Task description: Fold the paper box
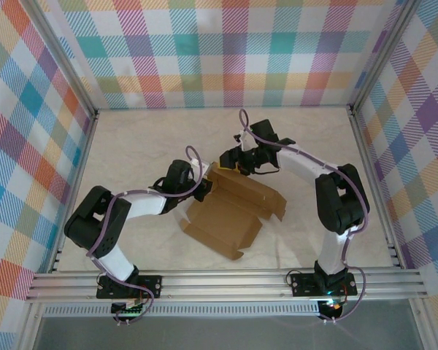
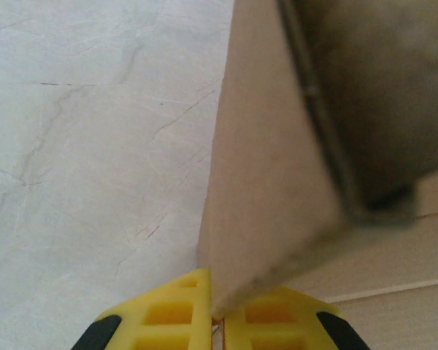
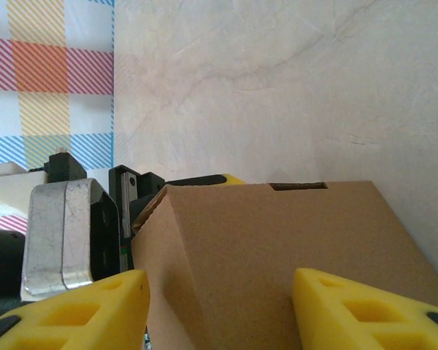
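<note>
The paper box is a brown cardboard sheet lying in the middle of the table, partly folded, with its far-left panels raised. My left gripper reaches in from the left, shut on the edge of a raised flap; its yellow fingers pinch the flap's lower corner. My right gripper comes in from the far right. In the right wrist view its yellow fingertips stand apart in front of a folded corner of the box, which spreads past the right one.
The table is pale and marbled, closed in by checked walls at the back and on both sides. An aluminium rail runs along the near edge. The left gripper's metal body shows just behind the raised corner.
</note>
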Available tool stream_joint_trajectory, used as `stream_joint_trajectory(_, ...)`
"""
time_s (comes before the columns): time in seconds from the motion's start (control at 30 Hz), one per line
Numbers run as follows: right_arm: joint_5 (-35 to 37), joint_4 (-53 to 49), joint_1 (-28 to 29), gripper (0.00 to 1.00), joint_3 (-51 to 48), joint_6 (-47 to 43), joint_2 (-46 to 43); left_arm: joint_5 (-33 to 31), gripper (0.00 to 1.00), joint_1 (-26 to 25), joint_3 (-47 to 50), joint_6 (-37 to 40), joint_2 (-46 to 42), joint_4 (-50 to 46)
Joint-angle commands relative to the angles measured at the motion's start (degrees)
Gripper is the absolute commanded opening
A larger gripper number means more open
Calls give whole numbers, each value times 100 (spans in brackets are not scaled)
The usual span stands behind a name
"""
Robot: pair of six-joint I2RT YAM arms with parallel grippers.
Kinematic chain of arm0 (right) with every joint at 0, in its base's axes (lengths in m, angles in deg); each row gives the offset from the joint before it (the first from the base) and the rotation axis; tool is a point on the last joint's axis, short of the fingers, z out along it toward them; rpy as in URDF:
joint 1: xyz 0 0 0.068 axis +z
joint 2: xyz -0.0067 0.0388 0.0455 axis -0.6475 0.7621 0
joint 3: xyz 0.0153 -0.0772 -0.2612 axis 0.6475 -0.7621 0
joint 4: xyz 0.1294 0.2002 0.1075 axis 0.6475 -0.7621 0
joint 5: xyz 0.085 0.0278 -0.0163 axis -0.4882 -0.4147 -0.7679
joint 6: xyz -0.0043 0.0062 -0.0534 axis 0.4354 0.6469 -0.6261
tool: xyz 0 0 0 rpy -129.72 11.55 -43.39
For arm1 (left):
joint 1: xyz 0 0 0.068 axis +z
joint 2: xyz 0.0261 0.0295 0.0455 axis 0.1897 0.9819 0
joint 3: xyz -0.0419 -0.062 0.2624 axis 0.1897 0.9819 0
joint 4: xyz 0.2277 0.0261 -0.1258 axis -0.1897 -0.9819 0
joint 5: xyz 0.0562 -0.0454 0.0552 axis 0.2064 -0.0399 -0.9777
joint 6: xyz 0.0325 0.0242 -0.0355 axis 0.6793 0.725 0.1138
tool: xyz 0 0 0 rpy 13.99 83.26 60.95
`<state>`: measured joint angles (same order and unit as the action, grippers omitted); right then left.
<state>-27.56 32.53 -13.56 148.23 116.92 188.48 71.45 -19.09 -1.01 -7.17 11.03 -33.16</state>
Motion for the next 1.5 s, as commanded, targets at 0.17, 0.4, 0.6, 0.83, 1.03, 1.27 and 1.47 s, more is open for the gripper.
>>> stream_joint_trajectory(0.17, -315, 121, 96, 52, 399, 124, 392, -175, 13, -83, 104, 13, -89, 65)
stream_joint_trajectory(0.4, -261, 70, 92, 46, 156, 45, 409, -233, 22, -83, 156, -75, 7, 372)
stream_joint_trajectory(0.6, -341, 65, 90, 43, 111, 35, 435, -273, 26, -83, 129, -121, 73, 715)
stream_joint_trajectory(0.83, -513, 64, 94, 41, 185, 69, 589, -229, 26, -79, 6, -232, 224, 933)
stream_joint_trajectory(1.03, -760, 379, 86, 41, 91, 318, 655, -369, 23, -83, -55, -502, 486, 1238)
stream_joint_trajectory(1.27, -914, 723, 92, 41, -84, 656, 640, -461, 8, -83, -107, -746, 727, 1458)
stream_joint_trajectory(1.47, -964, 957, 97, 41, -240, 851, 624, -443, 25, -87, -119, -766, 764, 1507)
